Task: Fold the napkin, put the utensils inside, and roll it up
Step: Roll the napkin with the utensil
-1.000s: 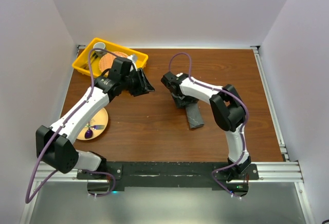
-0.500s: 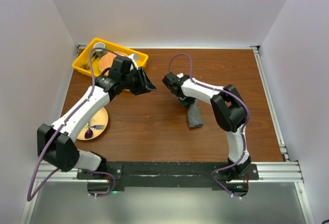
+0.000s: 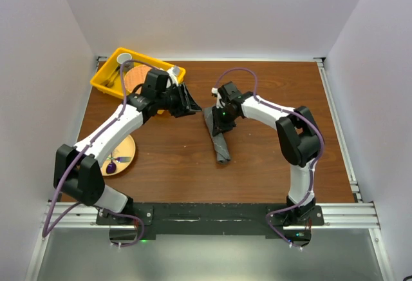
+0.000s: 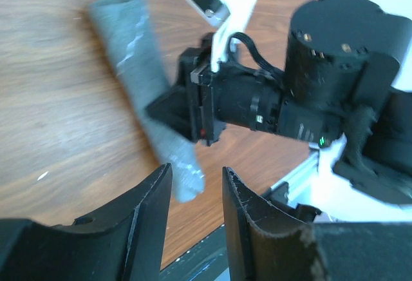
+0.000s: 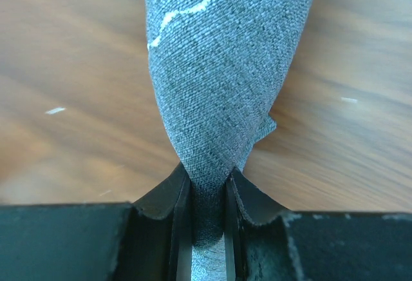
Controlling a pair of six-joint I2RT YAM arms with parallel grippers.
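**Right tool pinching the rolled napkin near its middle: keeping the roll tight**

When I looked at the feeds, the napkin (image 3: 219,142) was already a narrow grey-green roll near the middle of the desk (image 3: 270,158), running both ways from the right tool (image 3: 217,117), toward the far side and the near edge. In the right wrist view that tool (image 5: 207,194) was pressed together on the roll's middle, the cloth squeezed thin between the two fingers and swelling out just beyond them, the pale stitched line showing across the top. The left tool (image 3: 190,104) hung just beside it on the far-left side. Through its own camera its fingers (image 4: 154,197) stood a little apart with nothing between them, and the roll (image 4: 138,81) lay slantwise below.

I judged the rolling itself to be close to done, and this step to be setting the bundle down without letting it spring open. To do that well I wanted to keep the pinch low and on the outer wrap rather than a loose corner. I also wanted to move the roll along its own length so it would not twist, and to have the left tool ready to steady a free end before I let go.

I could not tell what was wrapped inside. A small purple item (image 3: 111,164) lay on the plate (image 3: 127,144) at the near left, well apart from the roll, and a yellow bin (image 3: 103,81) stood at the far left.
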